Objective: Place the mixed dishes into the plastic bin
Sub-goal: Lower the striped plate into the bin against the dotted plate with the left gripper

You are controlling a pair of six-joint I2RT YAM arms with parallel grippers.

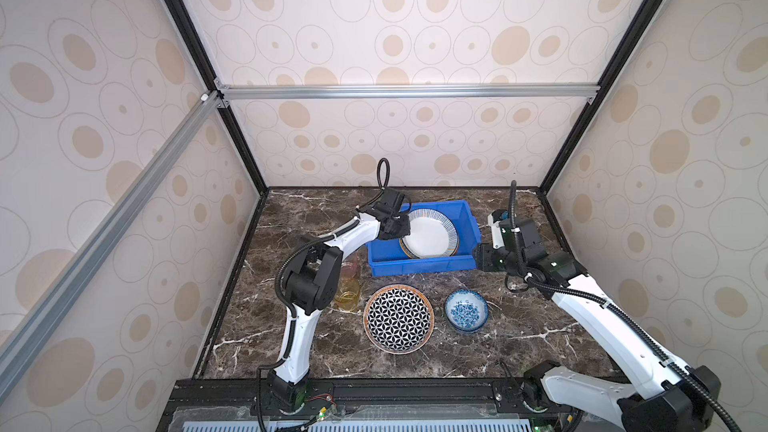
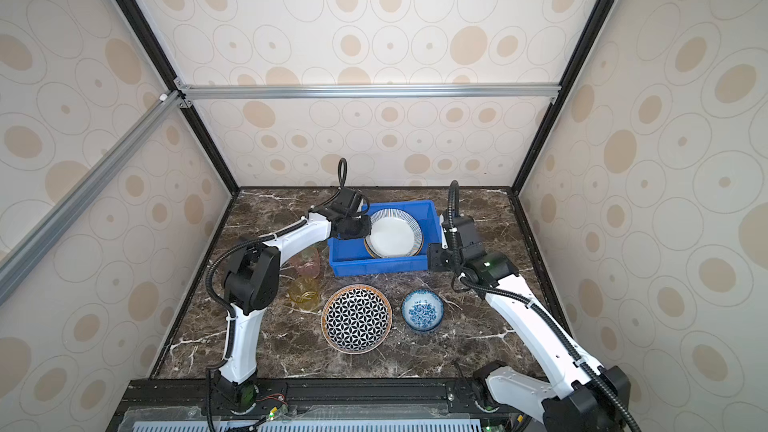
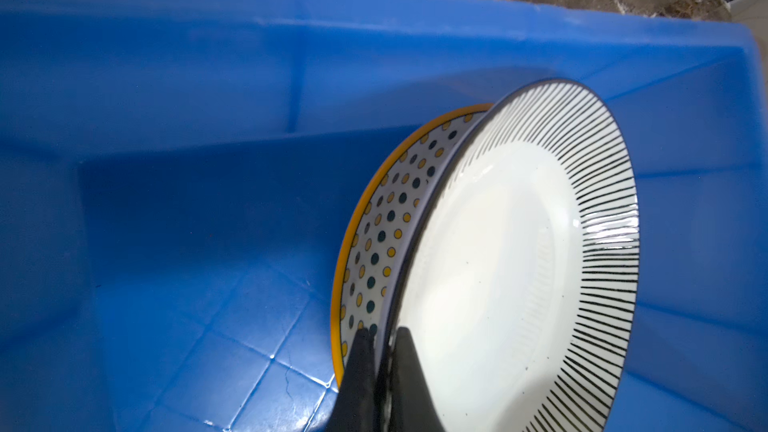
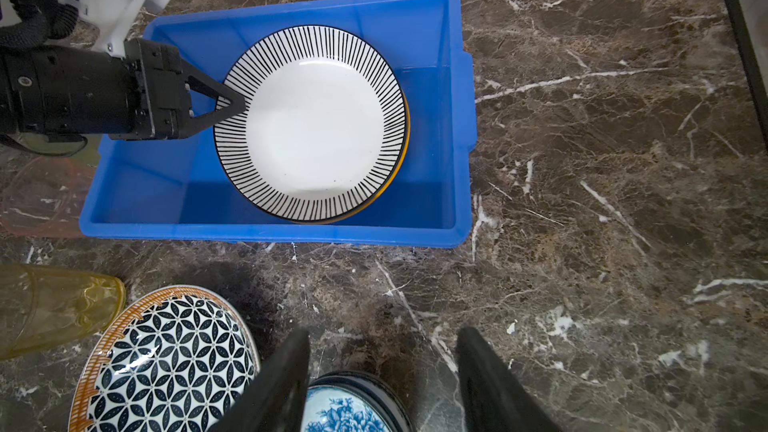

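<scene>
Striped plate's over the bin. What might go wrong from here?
The left gripper pinches only the rim of the black-striped white plate, raised over the dotted orange-rimmed plate in the blue plastic bin; released here, it may drop and chip.
The translucent pink cup and yellow cup sit beside the left arm's elbow; pulling back might knock them.

Marble tabletop (image 1: 540,326) carries blue bin (image 1: 419,266), geometric plate (image 1: 398,318), floral bowl (image 1: 466,310), yellow cup (image 2: 304,293), pink cup (image 2: 306,261).

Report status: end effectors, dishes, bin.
Left end effector shut on striped plate, inside bin, above dotted plate. Right end effector open, empty, over table. Geometric plate, floral bowl, yellow cup, pink cup outside bin; nothing blocks it.
</scene>
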